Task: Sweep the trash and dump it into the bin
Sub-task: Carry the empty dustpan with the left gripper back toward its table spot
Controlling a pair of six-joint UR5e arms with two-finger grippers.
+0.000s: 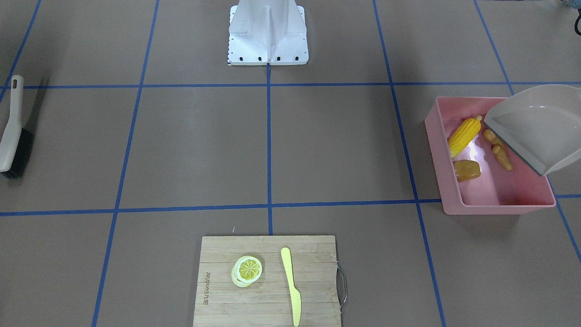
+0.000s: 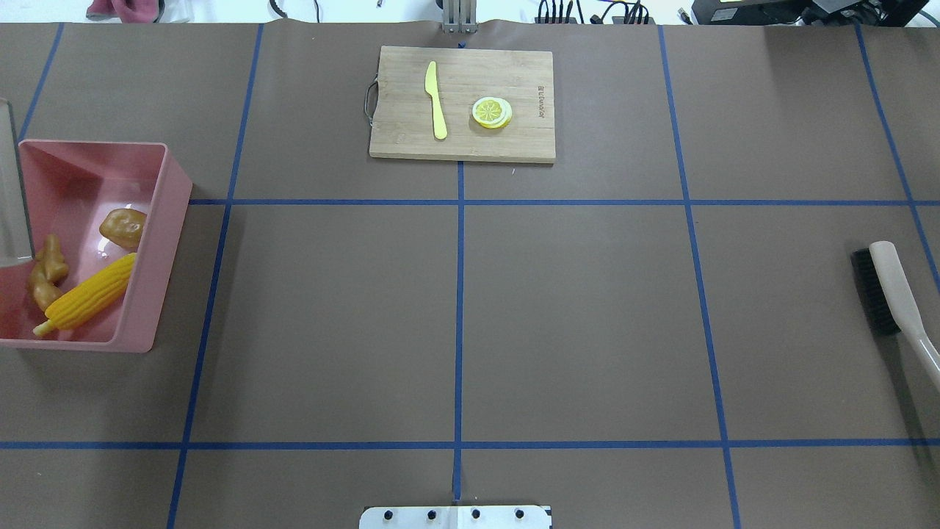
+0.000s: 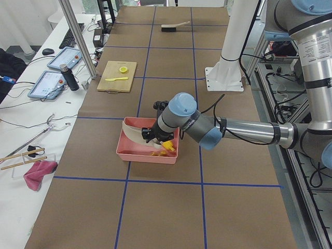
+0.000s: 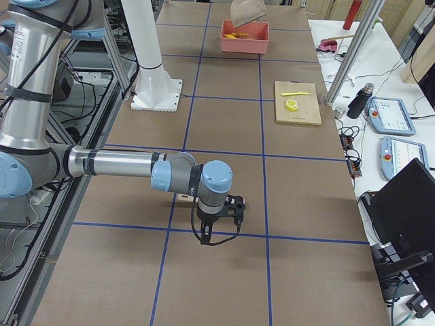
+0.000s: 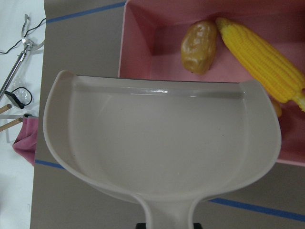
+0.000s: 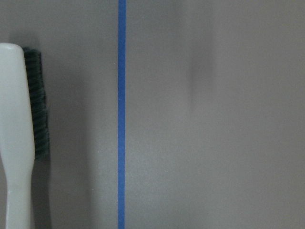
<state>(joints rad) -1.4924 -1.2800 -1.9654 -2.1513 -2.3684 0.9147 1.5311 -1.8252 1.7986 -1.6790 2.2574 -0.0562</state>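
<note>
The pink bin (image 1: 499, 209) stands at the table's left end, also in the overhead view (image 2: 158, 257). In it lie the yellow corn cob (image 1: 464, 135), the tan ginger root (image 1: 499, 152) and the brown potato (image 1: 466, 170). My left gripper (image 3: 154, 134) is shut on the handle of a beige dustpan (image 1: 535, 127), held tilted above the bin's outer side. The left wrist view shows the pan (image 5: 157, 138) empty, with corn (image 5: 259, 57) and potato (image 5: 198, 45) below its lip. My right gripper (image 4: 228, 210) hangs over the table; it is open.
A beige hand brush (image 2: 892, 290) with black bristles lies at the right end, and also shows in the right wrist view (image 6: 16, 133). A wooden cutting board (image 2: 521, 73) at the far edge bears a lemon slice (image 2: 491, 112) and a pale yellow knife (image 2: 435, 99). The robot base (image 1: 268, 36) stands at the near edge.
</note>
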